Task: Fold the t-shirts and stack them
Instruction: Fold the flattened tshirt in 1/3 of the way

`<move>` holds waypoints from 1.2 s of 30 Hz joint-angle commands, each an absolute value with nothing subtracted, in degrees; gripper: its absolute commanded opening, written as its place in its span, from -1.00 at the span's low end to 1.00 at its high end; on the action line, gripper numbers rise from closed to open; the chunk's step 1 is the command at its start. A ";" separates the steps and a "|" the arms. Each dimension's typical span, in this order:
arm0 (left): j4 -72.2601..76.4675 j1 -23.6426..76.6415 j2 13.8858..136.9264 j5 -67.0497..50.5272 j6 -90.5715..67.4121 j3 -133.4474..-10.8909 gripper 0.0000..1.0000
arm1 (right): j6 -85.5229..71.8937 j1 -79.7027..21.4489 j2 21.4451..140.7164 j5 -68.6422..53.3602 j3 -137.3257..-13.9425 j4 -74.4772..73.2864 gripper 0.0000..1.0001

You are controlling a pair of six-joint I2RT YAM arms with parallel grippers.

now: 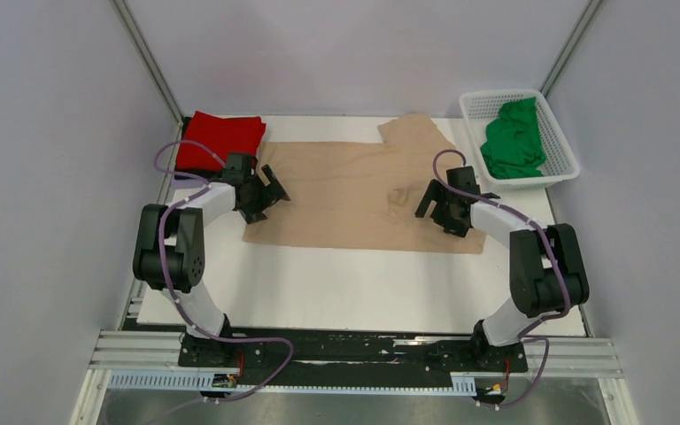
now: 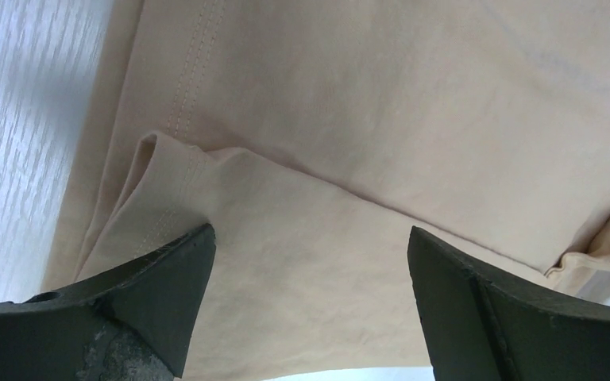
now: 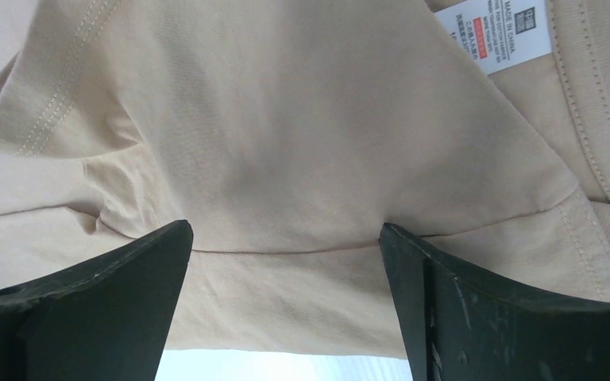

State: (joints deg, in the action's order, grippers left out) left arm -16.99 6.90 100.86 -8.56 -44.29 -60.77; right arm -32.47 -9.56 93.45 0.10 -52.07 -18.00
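Note:
A beige t-shirt [image 1: 354, 190] lies spread flat across the middle of the white table, one sleeve at the back right. My left gripper [image 1: 270, 190] is open just above the shirt's left end; in the left wrist view its jaws [image 2: 310, 246] straddle a folded-over hem of the beige cloth [image 2: 349, 103]. My right gripper [image 1: 434, 202] is open over the shirt's right end near the collar; in the right wrist view the jaws [image 3: 286, 238] straddle a shoulder seam, and a white label [image 3: 496, 32] shows. A folded red t-shirt [image 1: 221, 137] lies at the back left.
A white basket [image 1: 560, 133] at the back right holds a crumpled green t-shirt [image 1: 513, 142]. Bare white table [image 1: 354, 292] lies between the shirt and the arm bases. Grey walls stand close on both sides.

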 commanded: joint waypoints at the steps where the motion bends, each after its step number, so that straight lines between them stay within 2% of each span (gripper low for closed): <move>1: -22.21 7.29 98.16 -8.04 -42.98 -53.41 1.00 | -35.78 -9.35 90.16 -3.53 -46.03 -34.07 0.93; 10: -27.99 9.82 84.85 -6.61 -44.84 -42.50 1.00 | -42.43 -9.53 73.65 -4.17 -37.63 -48.86 1.00; 13: -29.84 10.05 80.55 -6.67 -46.28 -38.19 1.00 | -44.04 -9.85 70.22 -6.83 -37.24 -49.65 1.00; 20: -32.65 10.45 71.48 -9.15 -47.94 -35.17 1.00 | -44.02 -9.97 66.45 -3.33 -38.07 -49.82 1.00; 25: -34.21 10.98 67.39 -6.18 -47.57 -39.46 1.00 | -39.81 -10.13 61.04 -3.51 -39.41 -44.70 0.98; 28: -33.98 10.99 68.83 -3.35 -45.69 -45.58 1.00 | -37.20 -10.27 59.44 -8.14 -40.45 -39.41 0.98; 31: -33.64 10.69 75.12 -0.47 -42.95 -51.69 1.00 | -36.11 -10.82 61.16 -16.32 -40.28 -32.96 0.98; 36: -30.67 8.29 86.76 1.54 -39.21 -62.37 1.00 | -39.68 -14.92 69.42 -23.28 -42.08 -20.03 0.99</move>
State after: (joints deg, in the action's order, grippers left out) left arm -33.50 10.11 79.53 -1.83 -43.40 -56.45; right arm -38.48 -11.79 63.90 -14.96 -38.54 -34.28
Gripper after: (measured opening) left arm 0.997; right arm 0.993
